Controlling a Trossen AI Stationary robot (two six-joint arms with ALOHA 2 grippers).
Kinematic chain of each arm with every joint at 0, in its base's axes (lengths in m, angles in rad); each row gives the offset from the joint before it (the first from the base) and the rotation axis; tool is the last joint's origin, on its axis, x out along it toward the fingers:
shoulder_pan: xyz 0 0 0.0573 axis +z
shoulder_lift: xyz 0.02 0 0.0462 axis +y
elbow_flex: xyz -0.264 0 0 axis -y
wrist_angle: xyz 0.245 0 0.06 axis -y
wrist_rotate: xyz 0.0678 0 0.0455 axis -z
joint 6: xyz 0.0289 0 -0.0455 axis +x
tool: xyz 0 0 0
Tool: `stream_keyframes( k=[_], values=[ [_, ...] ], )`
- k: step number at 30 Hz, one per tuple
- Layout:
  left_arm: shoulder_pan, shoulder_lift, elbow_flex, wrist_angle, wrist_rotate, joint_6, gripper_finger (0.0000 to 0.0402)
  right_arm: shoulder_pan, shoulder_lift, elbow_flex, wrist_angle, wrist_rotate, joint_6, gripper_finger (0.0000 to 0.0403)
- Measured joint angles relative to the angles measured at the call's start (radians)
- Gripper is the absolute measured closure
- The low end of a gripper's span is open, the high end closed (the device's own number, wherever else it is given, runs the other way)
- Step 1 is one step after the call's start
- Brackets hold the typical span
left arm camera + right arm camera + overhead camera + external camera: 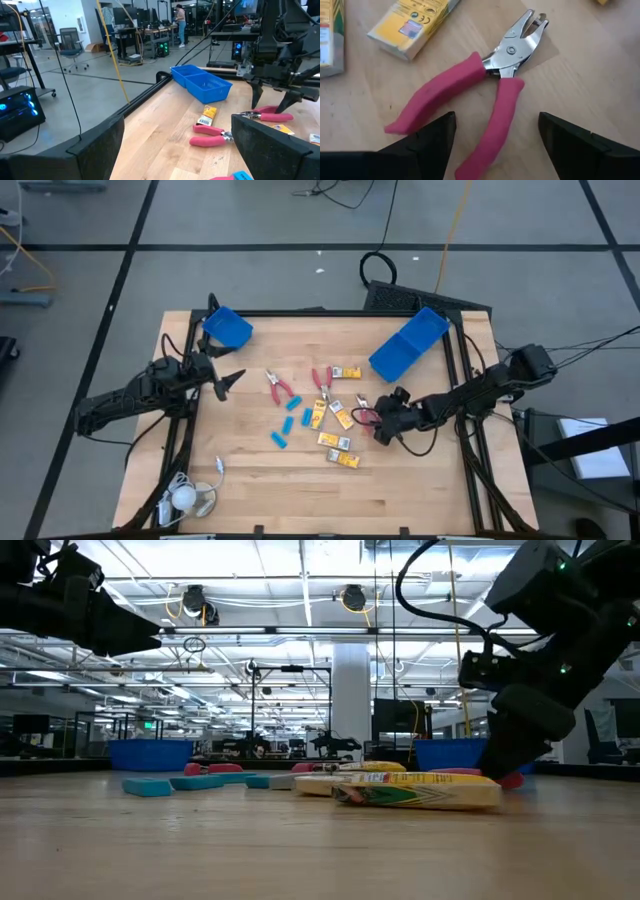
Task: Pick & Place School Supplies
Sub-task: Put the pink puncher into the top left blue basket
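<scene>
The right gripper (pixel 495 140) hangs low over the counter (pixel 420 480) with its jaws apart, straddling the pink handles of a hole punch (pixel 480 95) that lies flat on the wood, metal head pointing away from the fingers (pixel 427 140). Neither finger touches the handles. A yellow packet (pixel 412 22) lies just beside the punch.

From above, that gripper (pixel 385 423) sits at the right end of the scattered supplies, with the punch (pixel 366 415) under it. Two more pink-handled tools (pixel 279 386) (pixel 322 379) lie toward the middle of the counter, with light-blue pieces (pixel 278 439) and more yellow packets (pixel 343 459) spread between and below them, all loose on the wood.

The left gripper (pixel 228 381) waits at the left side of the counter, raised clear of it, jaws wide apart and holding nothing. Just behind it sits a blue bin (pixel 228 328) at the back-left corner; a second blue bin (pixel 408 343) stands at the back right. A white round object with a cord (pixel 184 498) rests at the front-left corner.
</scene>
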Motion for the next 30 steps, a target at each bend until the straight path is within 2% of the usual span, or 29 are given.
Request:
stream_keyframes(
  k=[4,7,22,27,30],
  values=[
    [0.000,0.000,0.000,0.000,0.000,0.000,0.0036,-0.001,0.012,0.001,-0.005,-0.022,0.000,0.0133],
    [0.000,0.000,0.000,0.000,0.000,0.000,0.0036,-0.002,-0.005,-0.001,-0.020,-0.044,0.009,0.0154],
    [0.000,0.000,0.000,0.000,0.000,0.000,0.0037,-0.013,-0.007,-0.003,-0.060,-0.119,0.015,0.0314],
    [0.000,0.000,0.000,0.000,0.000,0.000,0.0036,-0.034,-0.080,-0.004,-0.057,-0.171,0.005,0.0363],
    [0.000,0.000,0.000,0.000,0.000,0.000,0.0036,-0.028,-0.153,-0.010,-0.078,-0.203,-0.046,0.0366]
  ],
)
